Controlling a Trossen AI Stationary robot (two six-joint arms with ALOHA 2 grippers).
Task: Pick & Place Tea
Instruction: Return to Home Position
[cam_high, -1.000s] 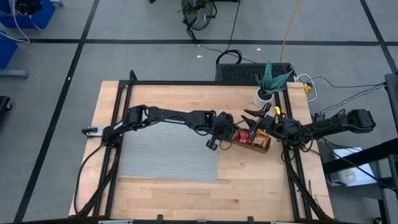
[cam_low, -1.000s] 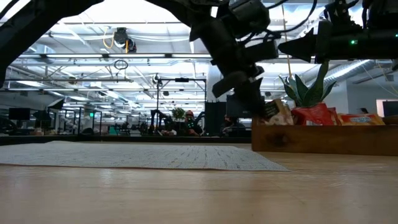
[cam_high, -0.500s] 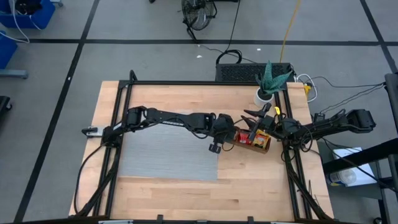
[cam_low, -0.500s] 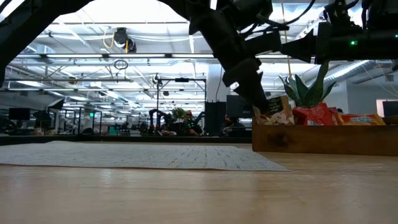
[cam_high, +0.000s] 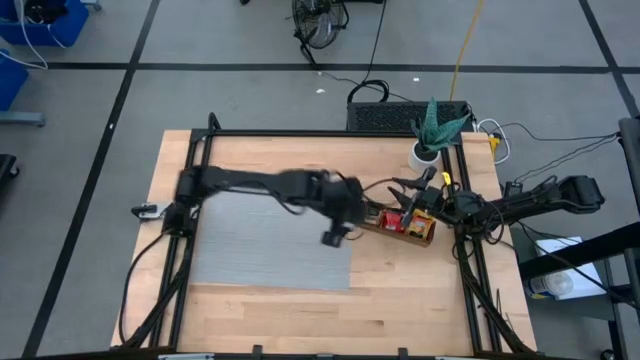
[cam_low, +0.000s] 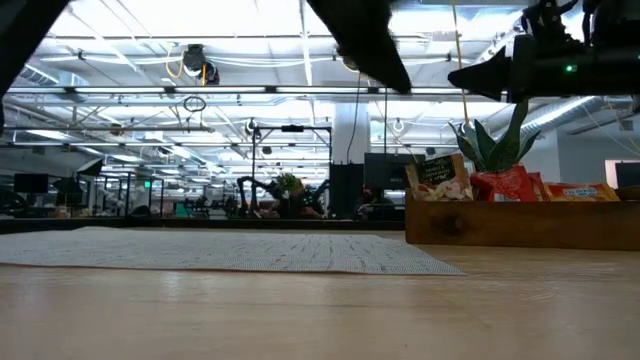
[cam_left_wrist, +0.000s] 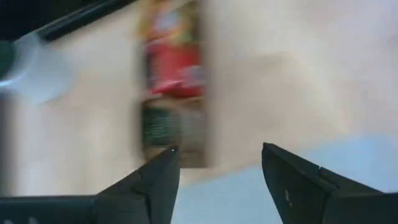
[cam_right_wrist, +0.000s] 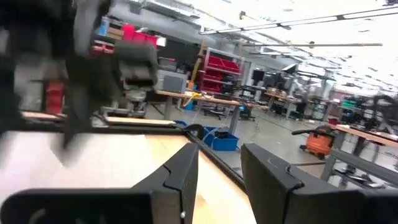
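The tea sachets (cam_low: 500, 184) stand packed in the wooden tray (cam_low: 520, 225), while the left gripper (cam_high: 334, 236) hangs blurred just beside the tray's end, fingers spread and empty, and the right gripper (cam_high: 402, 188) hovers above the tray, fingers likewise parted, grasping nothing.

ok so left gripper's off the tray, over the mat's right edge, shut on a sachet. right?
Not shut on a sachet: the left wrist view shows the left gripper open, nothing in it. Rest holds: in the high view it hangs over the right edge of the grey mat, clear of the wooden tray. The right gripper waits by the tray.
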